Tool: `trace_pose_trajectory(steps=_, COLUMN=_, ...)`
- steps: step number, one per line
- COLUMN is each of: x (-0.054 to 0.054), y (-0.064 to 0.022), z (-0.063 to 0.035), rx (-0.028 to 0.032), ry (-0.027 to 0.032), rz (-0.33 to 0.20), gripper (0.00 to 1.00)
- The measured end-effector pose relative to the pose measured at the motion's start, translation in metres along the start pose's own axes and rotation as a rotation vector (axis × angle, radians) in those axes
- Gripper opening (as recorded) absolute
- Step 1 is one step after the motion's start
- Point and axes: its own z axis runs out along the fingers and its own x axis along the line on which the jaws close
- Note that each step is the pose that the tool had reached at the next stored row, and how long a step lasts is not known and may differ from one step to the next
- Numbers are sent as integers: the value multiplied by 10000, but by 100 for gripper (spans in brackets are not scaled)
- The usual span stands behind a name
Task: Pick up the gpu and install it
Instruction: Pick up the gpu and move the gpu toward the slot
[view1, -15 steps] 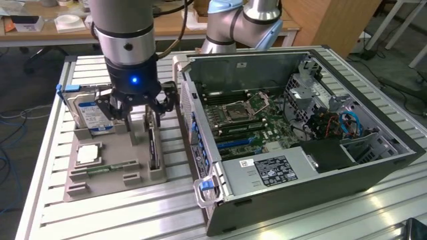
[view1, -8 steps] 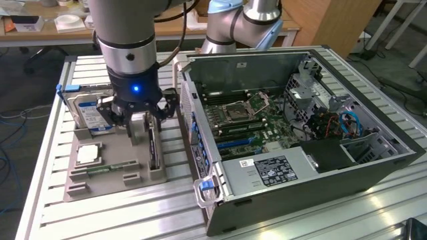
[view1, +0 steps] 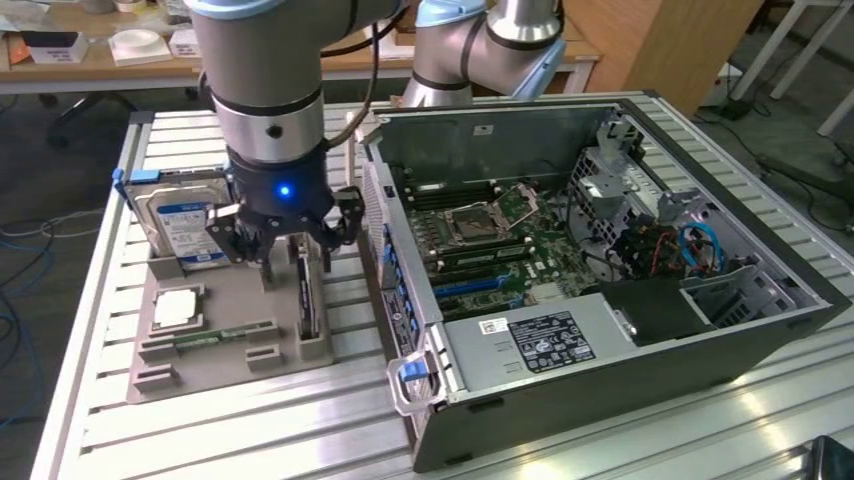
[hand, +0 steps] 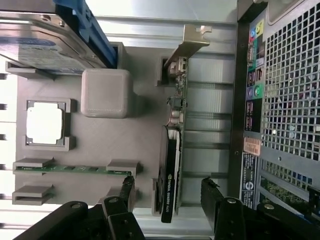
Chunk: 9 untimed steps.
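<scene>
While my claw (view1: 286, 262) hangs wide, straddling the gpu (view1: 306, 292) standing on edge in its holder (view1: 234, 300) beside the case (view1: 494, 135), I judge two risks: an off-centre closure may tilt it; a low approach may strike the holder.

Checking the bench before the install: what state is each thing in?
gripper: open, straddling the gpu
gpu: on edge in the gray holder, not lifted
hard drive: standing in its slot
processor: flat in its recess
memory stick: on edge in its slot
computer case: on its side, open
</scene>
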Motion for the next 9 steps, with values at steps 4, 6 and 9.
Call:
trace_pose_trajectory(steps=4, x=-56, y=-4, z=41, rx=-2, ry=-2, rz=-1, gripper=65)
trace_pose_trajectory(steps=6, x=-57, y=-4, z=69, rx=-1, ry=-1, rz=0, gripper=65)
trace_pose_trajectory(steps=9, x=-57, y=26, z=103, rx=0, ry=-1, rz=0, gripper=65)
